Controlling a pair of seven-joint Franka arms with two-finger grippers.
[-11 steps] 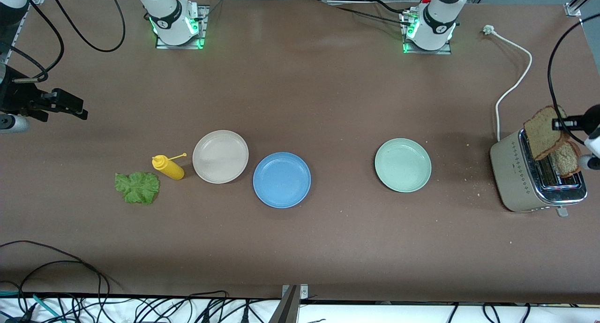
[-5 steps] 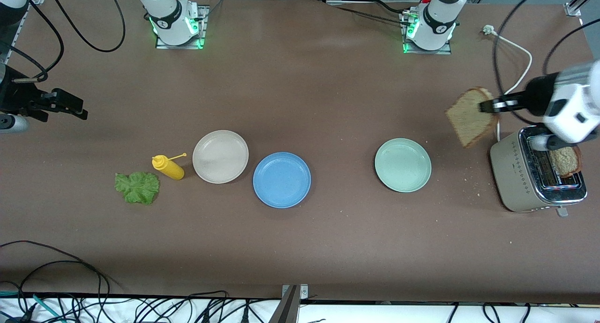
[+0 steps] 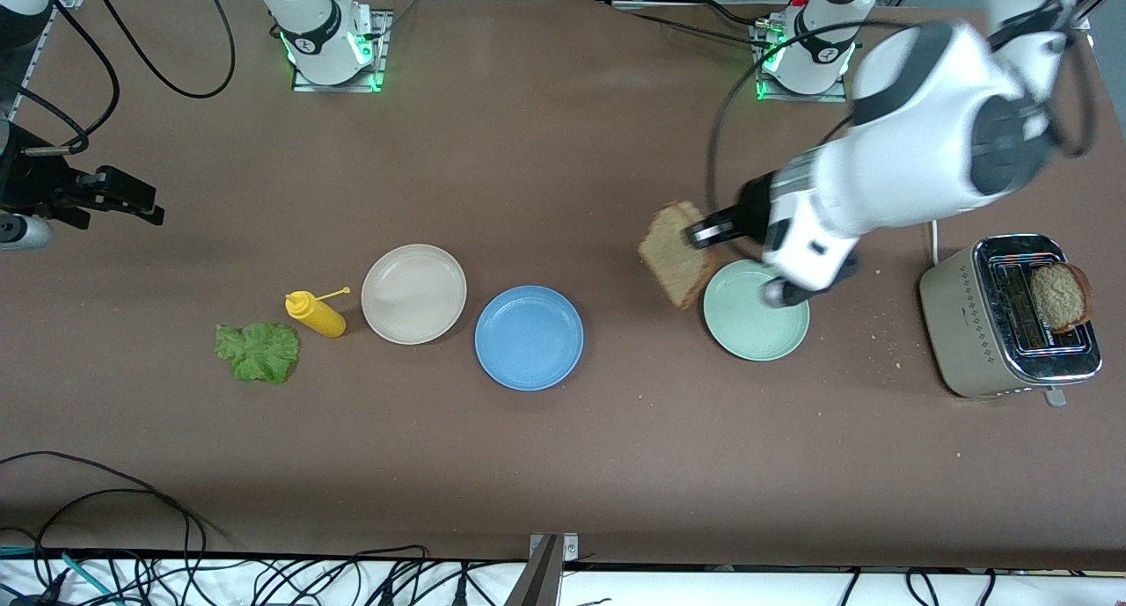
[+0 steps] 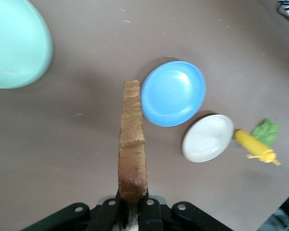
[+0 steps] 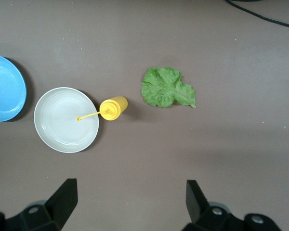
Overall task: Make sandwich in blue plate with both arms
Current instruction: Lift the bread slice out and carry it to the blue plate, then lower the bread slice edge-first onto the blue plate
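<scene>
My left gripper (image 3: 708,230) is shut on a brown toasted bread slice (image 3: 676,254), held on edge in the air over the table beside the mint-green plate (image 3: 755,329). In the left wrist view the slice (image 4: 132,149) sticks out from the gripper (image 4: 133,204) toward the blue plate (image 4: 173,93). The blue plate (image 3: 529,337) lies empty mid-table. A green lettuce leaf (image 3: 258,352) lies flat toward the right arm's end. My right gripper (image 3: 141,203) waits open in the air at that end, with nothing between its fingers (image 5: 65,197).
A second bread slice (image 3: 1061,296) stands in the beige toaster (image 3: 972,324) at the left arm's end. A beige-white plate (image 3: 413,294) and a yellow squeeze bottle (image 3: 317,315) sit between the blue plate and the lettuce. Cables run along the table's near edge.
My left arm has carried the bread slice from above the toaster toward mid-table, to the mint-green plate's edge. The right arm has not moved.
</scene>
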